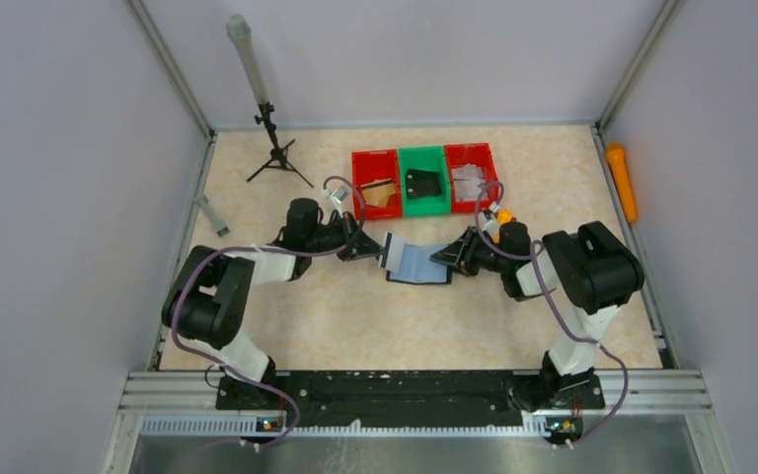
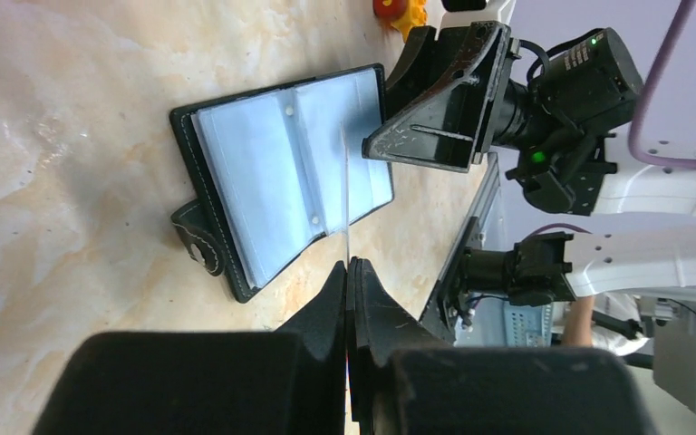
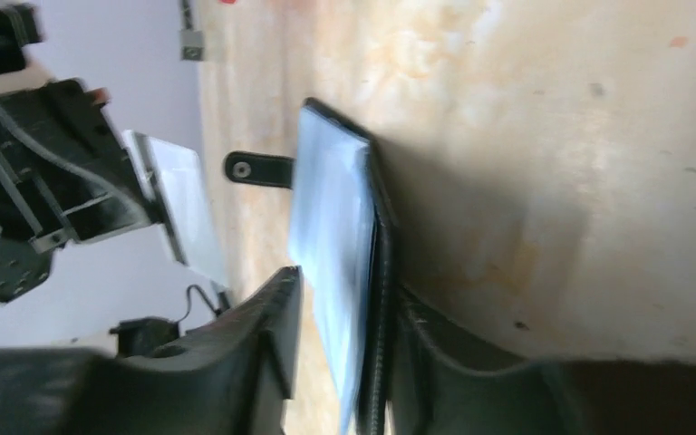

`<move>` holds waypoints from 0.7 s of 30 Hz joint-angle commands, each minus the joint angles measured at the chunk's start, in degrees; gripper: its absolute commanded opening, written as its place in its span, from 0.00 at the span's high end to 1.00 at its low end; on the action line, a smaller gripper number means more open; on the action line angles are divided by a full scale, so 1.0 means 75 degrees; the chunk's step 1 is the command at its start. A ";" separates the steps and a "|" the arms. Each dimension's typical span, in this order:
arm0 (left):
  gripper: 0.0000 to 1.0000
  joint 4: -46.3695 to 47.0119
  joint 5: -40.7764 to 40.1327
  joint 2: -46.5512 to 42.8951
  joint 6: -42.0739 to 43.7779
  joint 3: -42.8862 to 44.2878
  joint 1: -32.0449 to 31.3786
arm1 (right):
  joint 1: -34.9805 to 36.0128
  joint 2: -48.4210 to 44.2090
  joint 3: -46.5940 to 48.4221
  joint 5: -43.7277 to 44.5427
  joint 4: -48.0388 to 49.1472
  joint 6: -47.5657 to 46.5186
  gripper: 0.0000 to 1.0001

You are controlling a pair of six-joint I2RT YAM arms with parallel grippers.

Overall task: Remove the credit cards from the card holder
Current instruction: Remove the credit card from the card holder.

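Observation:
The card holder (image 1: 416, 265) lies open on the table between both arms, its pale blue inside up; it also shows in the left wrist view (image 2: 263, 181) with its closing tab (image 2: 198, 240). My left gripper (image 1: 373, 245) is shut on a thin pale card (image 1: 389, 249), seen edge-on in the left wrist view (image 2: 346, 181), just off the holder's left edge. My right gripper (image 1: 446, 257) is partly open around the holder's right edge; in the right wrist view its jaws (image 3: 344, 285) straddle the black cover and blue sleeves (image 3: 331, 208). The card (image 3: 177, 195) shows there too.
Three bins stand at the back: red (image 1: 375, 183), green (image 1: 442, 193) with a lumpy black case (image 1: 421, 183), red (image 1: 484, 156). A small tripod (image 1: 271, 138) stands back left. An orange cylinder (image 1: 621, 180) lies at the right wall, an orange toy (image 1: 502, 214) behind my right gripper.

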 commanded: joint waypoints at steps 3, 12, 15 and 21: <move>1.00 -0.0374 -0.0363 -0.0645 0.0673 0.0265 -0.0172 | -0.0085 -0.1441 0.0504 0.1466 -0.2906 -0.1720 0.43; 1.00 0.0670 -0.0111 -0.1229 0.0463 -0.0103 -0.0384 | -0.0063 -0.4328 0.0689 0.3039 -0.5303 -0.3109 0.07; 1.00 0.1274 0.0047 -0.1469 0.0206 -0.0323 -0.0383 | 0.0048 -0.5049 0.0351 0.1922 -0.4280 -0.3111 0.11; 1.00 0.3021 0.0563 -0.1736 -0.0704 -0.0767 -0.0445 | 0.0781 -0.5235 -0.0119 0.0491 -0.2351 -0.2772 0.18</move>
